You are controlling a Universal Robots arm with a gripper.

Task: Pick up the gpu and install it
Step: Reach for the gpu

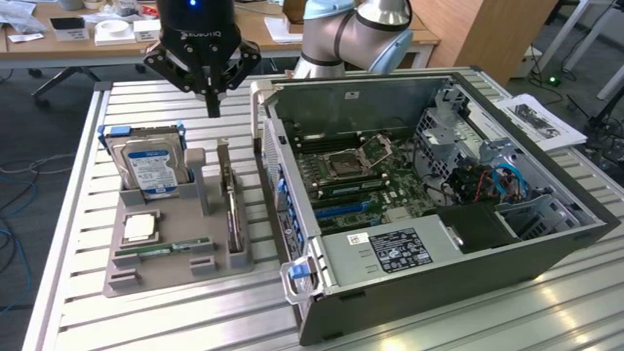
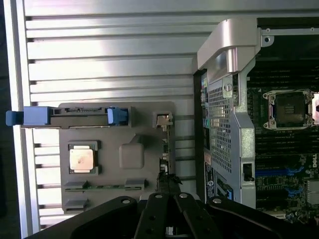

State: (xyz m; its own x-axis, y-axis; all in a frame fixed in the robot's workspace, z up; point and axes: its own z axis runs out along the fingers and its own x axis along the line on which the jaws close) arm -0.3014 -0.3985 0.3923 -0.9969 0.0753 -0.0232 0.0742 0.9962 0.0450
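While gripper [image 1: 212, 110] hovers pinched, gpu [image 1: 232, 208] upright in tray [image 1: 166, 267], case [image 1: 439, 270] beside

A robotics lab is showing: an open computer case [image 1: 468, 274] is lying on a slatted aluminium bench [image 1: 195, 314], with cluttered wooden desks [image 1: 69, 50] and floor cables [image 1: 12, 172] sitting behind.

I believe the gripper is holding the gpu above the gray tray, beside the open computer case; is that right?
Not quite: the gripper is above the gray tray but holds nothing; the gpu stands on edge in that tray, beside the open computer case, as the exterior view shows.
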